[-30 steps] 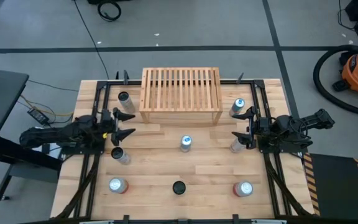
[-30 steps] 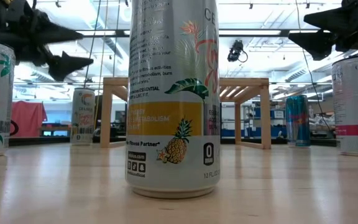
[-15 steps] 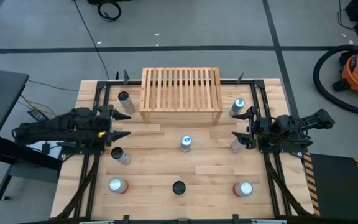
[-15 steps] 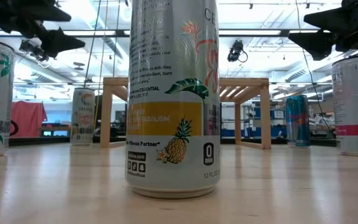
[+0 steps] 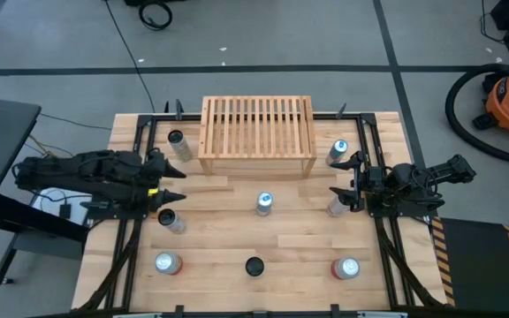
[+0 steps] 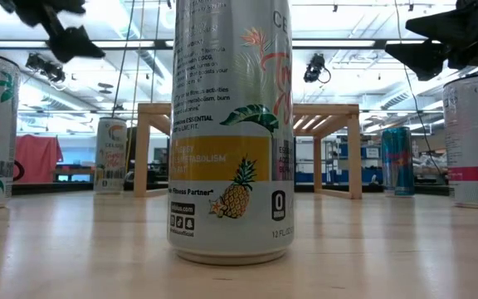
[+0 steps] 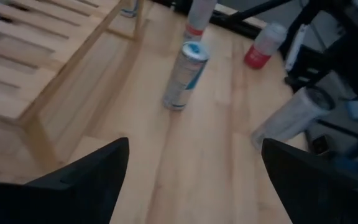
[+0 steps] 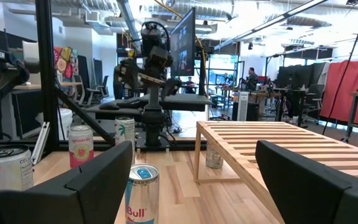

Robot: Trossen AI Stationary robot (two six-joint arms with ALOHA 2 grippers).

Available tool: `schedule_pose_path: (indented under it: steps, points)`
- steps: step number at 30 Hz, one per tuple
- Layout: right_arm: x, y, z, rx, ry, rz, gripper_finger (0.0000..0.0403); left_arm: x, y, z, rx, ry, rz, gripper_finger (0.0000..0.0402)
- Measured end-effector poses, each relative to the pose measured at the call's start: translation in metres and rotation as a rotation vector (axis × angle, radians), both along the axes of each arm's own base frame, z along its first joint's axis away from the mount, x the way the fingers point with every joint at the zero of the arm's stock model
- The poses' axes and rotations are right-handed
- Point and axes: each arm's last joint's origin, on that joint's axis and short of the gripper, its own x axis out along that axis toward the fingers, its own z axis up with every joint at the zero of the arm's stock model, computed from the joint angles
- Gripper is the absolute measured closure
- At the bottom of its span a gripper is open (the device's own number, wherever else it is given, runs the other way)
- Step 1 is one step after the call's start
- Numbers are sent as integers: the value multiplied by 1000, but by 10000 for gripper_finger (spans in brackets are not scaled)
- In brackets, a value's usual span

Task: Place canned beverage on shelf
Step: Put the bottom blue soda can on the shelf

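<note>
The slatted wooden shelf [image 5: 257, 132] stands at the table's far middle, with no cans on top. Several cans stand upright on the table: a blue one in the centre [image 5: 264, 203], one far left [image 5: 177, 141], one at the left [image 5: 170, 221], two at the right [image 5: 338, 152] [image 5: 337, 206], and three along the near edge. My left gripper [image 5: 173, 181] is open and empty above the table's left side, between the two left cans. My right gripper [image 5: 339, 177] is open and empty between the two right cans. The centre can also shows in the left wrist view [image 7: 185, 74].
A can with pineapple print [image 6: 231, 124] stands close before the low camera and hides the table's middle. The near row has a can at the left [image 5: 166, 263], a dark-topped one [image 5: 254, 266] and one at the right [image 5: 346, 268]. Black frame rails run along both table sides.
My left gripper has drawn back toward the table's left edge and risen, staying open and empty. The right arm and all the cans have kept still.
</note>
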Motion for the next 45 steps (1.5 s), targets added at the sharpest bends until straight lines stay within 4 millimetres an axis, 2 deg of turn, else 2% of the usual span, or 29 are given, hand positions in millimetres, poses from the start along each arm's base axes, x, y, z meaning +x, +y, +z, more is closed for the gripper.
schedule_pose_path:
  steps: [4, 17, 21, 29, 39, 45]
  points:
    - [0, 0, 0, 0, 0, 0, 50, 3, -4, 4, 4, 4, -39, 33]
    - [0, 0, 0, 0, 0, 0, 50, 23, -7, -12, -10, 105, -18, 33]
    - [0, 0, 0, 0, 0, 0, 50, 31, -6, -16, 21, 129, 21, 33]
    - [0, 0, 1, 1, -10, -1, 50, 40, -7, -23, -52, 176, 80, 33]
    - [-3, -1, 9, 71, -104, -5, 50, 60, -9, -10, 29, -11, 36, 33]
    - [-3, -2, 10, 41, -108, -36, 50, 79, -10, -18, 114, 1, 18, 33]
